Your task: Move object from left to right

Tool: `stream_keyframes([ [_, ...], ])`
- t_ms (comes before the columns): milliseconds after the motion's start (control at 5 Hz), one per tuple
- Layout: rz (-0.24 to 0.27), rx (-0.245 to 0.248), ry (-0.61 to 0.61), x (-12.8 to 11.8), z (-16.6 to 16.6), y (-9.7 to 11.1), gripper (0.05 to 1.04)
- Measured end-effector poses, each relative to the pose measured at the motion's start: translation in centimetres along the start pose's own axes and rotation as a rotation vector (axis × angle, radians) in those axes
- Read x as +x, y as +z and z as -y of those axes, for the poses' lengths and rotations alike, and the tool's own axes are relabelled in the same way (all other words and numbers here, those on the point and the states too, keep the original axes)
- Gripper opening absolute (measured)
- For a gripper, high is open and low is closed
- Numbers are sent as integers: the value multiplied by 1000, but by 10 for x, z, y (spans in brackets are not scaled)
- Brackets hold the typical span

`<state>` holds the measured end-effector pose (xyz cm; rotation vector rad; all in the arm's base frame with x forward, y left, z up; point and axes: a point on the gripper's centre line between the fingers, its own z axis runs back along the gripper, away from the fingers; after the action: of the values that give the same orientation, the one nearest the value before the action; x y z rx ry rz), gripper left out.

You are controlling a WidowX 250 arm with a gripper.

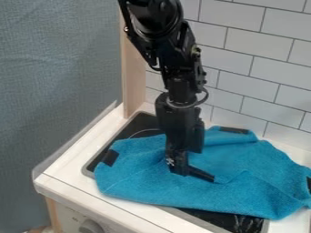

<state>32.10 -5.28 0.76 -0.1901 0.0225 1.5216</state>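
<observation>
End effector (pixel 193 172) — over rumpled cloth (pixel 142 182)

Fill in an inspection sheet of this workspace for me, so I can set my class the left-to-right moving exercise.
Surface: white counter with an inset black cooktop; pale streaks near its front edge, cause unclear.
Job's things: blue cloth, loosely spread and creased over much of the cooktop and onto the counter, with dark patches along its edges.
Clutter: nothing seen.
Grippers: one black end effector, hanging down at the middle of the cloth; grasp cannot be confirmed.
Cables: black loop standing out from the arm's lower section.
Surroundings: white tiled wall behind, grey-blue fabric at left, wooden post between, knob on the front panel.
</observation>
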Motion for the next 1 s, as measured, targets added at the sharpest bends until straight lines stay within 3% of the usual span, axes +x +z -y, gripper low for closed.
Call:
stream_keyframes([
  [400,-3,53,0,-3,-9,-12,999],
  [800,-8,39,2,-7,-7,-12,999],
  [1000,-2,29,8,-7,0,-18,946],
])
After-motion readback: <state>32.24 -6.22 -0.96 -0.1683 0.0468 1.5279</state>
